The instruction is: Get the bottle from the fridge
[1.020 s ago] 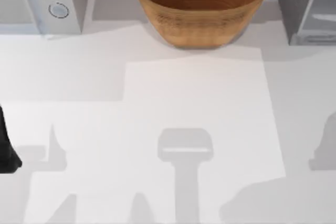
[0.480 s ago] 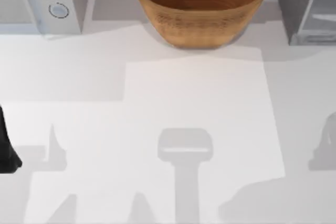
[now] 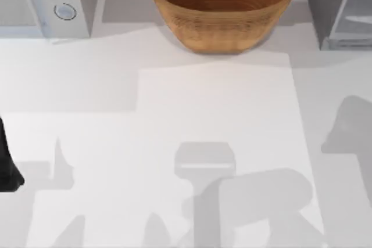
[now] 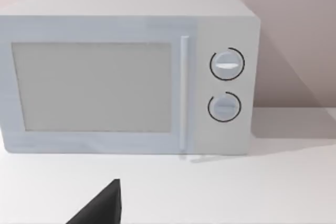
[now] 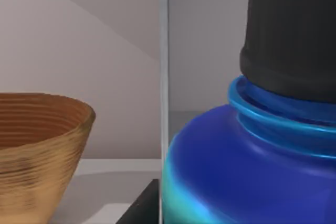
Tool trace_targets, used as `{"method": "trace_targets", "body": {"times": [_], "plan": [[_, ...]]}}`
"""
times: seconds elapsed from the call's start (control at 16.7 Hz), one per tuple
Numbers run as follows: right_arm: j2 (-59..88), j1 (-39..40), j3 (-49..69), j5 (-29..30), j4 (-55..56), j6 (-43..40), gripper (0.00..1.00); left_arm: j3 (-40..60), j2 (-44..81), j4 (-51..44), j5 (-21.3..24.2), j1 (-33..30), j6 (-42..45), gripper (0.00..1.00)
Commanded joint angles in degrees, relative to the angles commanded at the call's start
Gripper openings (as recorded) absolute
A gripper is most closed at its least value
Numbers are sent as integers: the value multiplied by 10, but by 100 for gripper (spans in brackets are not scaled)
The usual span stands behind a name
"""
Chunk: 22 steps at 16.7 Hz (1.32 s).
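Top view: the right arm's shadow now sprawls over the table (image 3: 87, 85), unlike 1 s ago, so it is moving; fridge (image 3: 337, 10) far right; left wrist view: microwave (image 4: 126, 77) ahead of the parked left pincer; right wrist view: bottle (image 5: 247, 171) looms directly before the pincer, beside the bowl (image 5: 37, 150); grip state untellable; retrieval seems underway.

The left arm (image 3: 7, 164) of the AgileX pair is a dark shape at the nine o'clock edge of the top view, low over the surface and parked there. In the left wrist view a black wedge-shaped part of its gripper (image 4: 100, 208) juts in at about seven o'clock; whether its fingers are parted cannot be made out.
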Motion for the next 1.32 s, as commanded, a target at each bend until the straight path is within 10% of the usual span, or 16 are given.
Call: {"method": "trace_targets", "body": {"times": [0.78, 1.32], "plan": [[678, 188, 166, 199, 470, 6, 0, 0, 0, 0, 0, 0, 0, 100], [789, 221, 200, 234, 558, 6, 0, 0, 0, 0, 0, 0, 0, 100]]}}
